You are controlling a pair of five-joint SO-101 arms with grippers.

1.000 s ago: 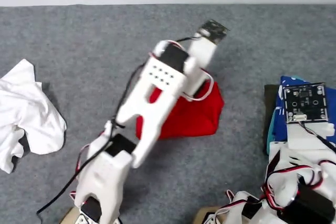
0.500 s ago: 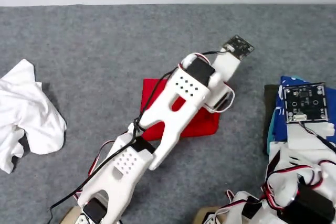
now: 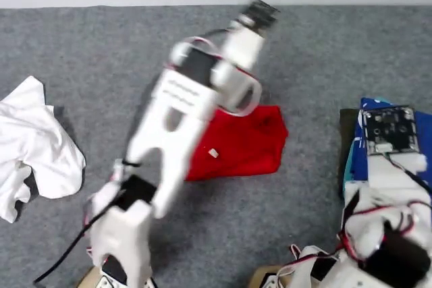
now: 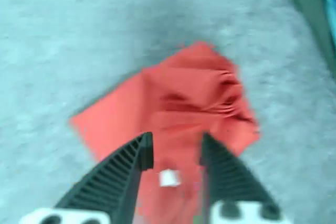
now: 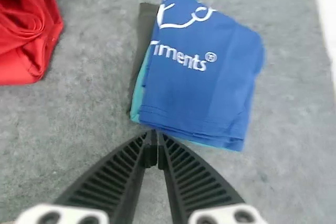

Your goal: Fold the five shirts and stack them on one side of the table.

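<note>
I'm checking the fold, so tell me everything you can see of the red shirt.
The red shirt looks like soft knit cloth, folded into a rough rectangle and lying flat on the grey table near its middle. One end is bunched and wrinkled; a small white tag shows on top. The left end effector is open over it; it is not touching it.
</note>
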